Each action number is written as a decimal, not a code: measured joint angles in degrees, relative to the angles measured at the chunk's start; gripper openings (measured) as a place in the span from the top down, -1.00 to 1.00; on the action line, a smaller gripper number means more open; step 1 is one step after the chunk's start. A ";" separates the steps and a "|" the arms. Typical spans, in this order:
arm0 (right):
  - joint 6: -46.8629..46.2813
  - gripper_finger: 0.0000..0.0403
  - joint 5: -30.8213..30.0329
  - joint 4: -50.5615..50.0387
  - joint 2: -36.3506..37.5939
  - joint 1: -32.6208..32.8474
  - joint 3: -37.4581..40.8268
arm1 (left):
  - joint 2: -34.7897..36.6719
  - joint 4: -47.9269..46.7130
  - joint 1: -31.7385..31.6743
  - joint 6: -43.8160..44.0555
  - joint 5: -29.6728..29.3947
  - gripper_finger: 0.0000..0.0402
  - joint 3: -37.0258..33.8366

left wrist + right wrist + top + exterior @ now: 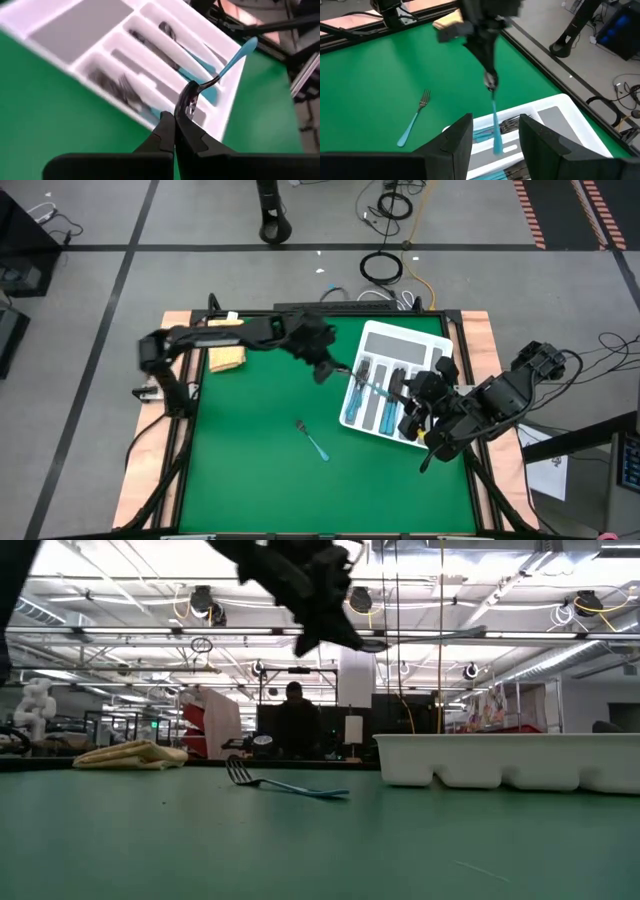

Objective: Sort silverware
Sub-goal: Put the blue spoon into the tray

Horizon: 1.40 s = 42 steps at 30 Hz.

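**Left gripper holds 1 utensil over the tray; 1 fork lies on the mat**

I see my left gripper point(175, 131) with its fingers pressed together on the metal head of a blue-handled utensil point(235, 56); I cannot tell whether it is a spoon or a knife. Its long axis runs straight out from the fingertips, the teal handle pointing away from the gripper and over the near edge of the white divided tray point(436, 338). In the high view the held piece reaches from the gripper toward the tray's long compartments, where other teal-handled silverware point(378, 402) lies lengthwise along the slots.

My right gripper point(492, 135) waits at the tray's far side from the left one, its fingers spread with nothing between them, looking across the tray at the held utensil.

Well apart from both grippers, 1 fork point(313, 440) lies flat on the green mat point(250, 470), tines pointing toward the table's back edge, handle toward the front. A folded yellow cloth point(227, 357) sits beside the left arm.
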<state>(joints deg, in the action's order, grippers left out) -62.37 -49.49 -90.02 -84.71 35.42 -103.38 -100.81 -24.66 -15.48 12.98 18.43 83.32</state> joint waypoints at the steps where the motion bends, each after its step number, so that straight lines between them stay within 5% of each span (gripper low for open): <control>1: 0.00 0.26 -0.01 0.02 0.00 0.00 -0.02 | -2.32 -1.09 -0.42 -2.41 0.70 1.00 3.25; 10: -1.80 0.26 -0.02 0.00 -0.02 -0.09 -0.02 | -20.99 -11.71 -2.10 -22.28 2.17 1.00 29.64; 17: -2.99 0.26 -0.12 0.00 -0.02 -0.09 -0.02 | -29.69 -11.84 -1.94 -30.94 0.09 1.00 41.05; 27: -1.67 0.26 -1.99 0.00 -0.02 -0.09 -0.04 | -32.09 -9.68 2.72 -48.25 -10.04 1.00 43.48; 42: -0.52 0.26 -1.43 0.00 -0.04 -0.07 -0.04 | -33.59 -2.22 10.23 -62.43 -11.22 1.00 43.54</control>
<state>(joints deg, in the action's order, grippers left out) -62.89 -50.92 -90.02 -84.75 35.35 -103.42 -134.40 -26.88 -5.24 -49.45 7.22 126.87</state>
